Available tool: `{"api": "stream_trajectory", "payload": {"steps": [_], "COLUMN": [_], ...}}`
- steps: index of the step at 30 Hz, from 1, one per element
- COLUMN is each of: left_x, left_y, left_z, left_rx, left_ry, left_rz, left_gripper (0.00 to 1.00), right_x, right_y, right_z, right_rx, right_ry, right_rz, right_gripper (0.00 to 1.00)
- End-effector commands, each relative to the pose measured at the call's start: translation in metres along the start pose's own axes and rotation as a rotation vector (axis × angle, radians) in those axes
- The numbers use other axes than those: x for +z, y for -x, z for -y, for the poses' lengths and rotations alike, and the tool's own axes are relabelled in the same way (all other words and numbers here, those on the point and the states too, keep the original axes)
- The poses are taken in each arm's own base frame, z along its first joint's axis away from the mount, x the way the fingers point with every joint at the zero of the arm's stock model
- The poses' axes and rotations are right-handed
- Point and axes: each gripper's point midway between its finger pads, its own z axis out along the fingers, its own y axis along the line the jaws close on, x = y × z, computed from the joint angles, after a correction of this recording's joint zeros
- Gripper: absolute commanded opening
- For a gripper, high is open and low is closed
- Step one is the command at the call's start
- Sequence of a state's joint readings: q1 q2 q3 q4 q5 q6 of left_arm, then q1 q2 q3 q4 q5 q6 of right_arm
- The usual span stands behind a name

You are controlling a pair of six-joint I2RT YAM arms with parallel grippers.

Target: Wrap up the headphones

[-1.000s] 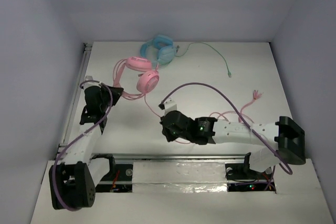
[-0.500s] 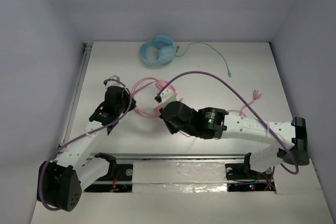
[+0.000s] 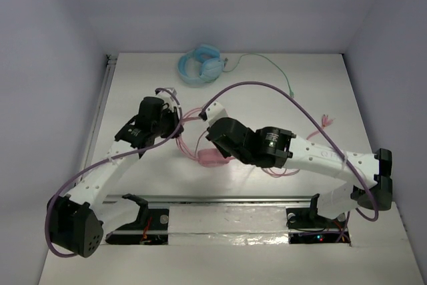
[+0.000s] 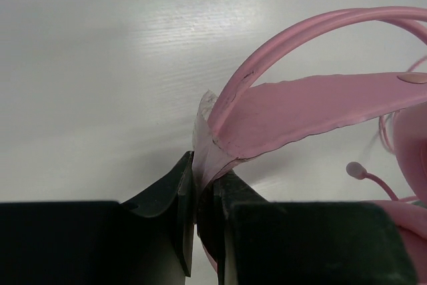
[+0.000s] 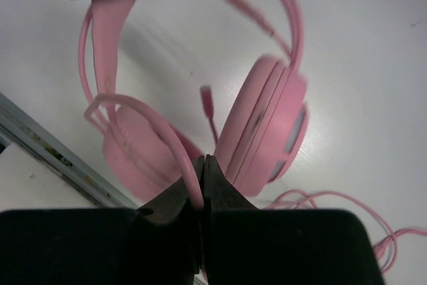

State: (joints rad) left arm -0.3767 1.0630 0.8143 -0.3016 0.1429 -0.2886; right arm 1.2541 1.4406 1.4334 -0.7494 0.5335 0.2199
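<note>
Bench: white flat bench [image 3: 320, 85] carrying everything.
Cable: long thin pink cable [image 3: 283, 170] lies in loose loops at the near centre-right, beside the right arm.
Headphones: pink over-ear headphones with round padded cups [image 3: 212, 159] sit near the bench's centre between the two arms, one cup showing just near of the right wrist.
Right fingers: right gripper [image 5: 202, 165] has its fingers pressed together on a thin pink strand, apparently the cable, beside a cup.
Left fingers: left gripper [image 4: 203, 178], left of centre, is clamped narrowly on the headband's middle.
Far edge: light blue headphones [image 3: 200, 65] with thin green cable [image 3: 280, 73] trailing right, well apart.
</note>
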Motion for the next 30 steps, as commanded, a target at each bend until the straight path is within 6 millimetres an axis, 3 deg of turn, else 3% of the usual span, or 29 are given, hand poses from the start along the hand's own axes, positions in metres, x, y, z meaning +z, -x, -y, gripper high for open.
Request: {"api": "stream_trajectory", "payload": {"steps": [1,12,21,25,29,30], "left_x": [-0.005,-0.014,-0.031,-0.053,-0.065,-0.067], "left_y": [0.012,0.005,0.007,0.024,0.039,0.039], "left_z": [0.031,0.063,0.093,0.114,0.121,0.122], "left_rx": [0.069,0.164,0.190,0.188,0.179,0.177], "left_ry": [-0.132,-0.301,-0.484,-0.585,-0.599,-0.605], "left_rz": [0.004,0.000,0.027,0.082,0.128,0.129], "left_gripper": [0.00,0.00,0.00,0.00,0.00,0.00], "right_x": [-0.007,0.000,0.007,0.008,0.008,0.008], "right_y": [0.033,0.049,0.048,0.046,0.046,0.056], "right_z": [0.011,0.055,0.093,0.106,0.108,0.108], "right_rx": [-0.023,-0.019,0.063,0.146,0.265,0.311], "right_ry": [-0.045,-0.190,-0.310,-0.307,-0.217,-0.190], "right_rz": [0.073,0.107,0.142,0.181,0.263,0.327], "right_gripper": [0.00,0.00,0.21,0.21,0.20,0.19]}}
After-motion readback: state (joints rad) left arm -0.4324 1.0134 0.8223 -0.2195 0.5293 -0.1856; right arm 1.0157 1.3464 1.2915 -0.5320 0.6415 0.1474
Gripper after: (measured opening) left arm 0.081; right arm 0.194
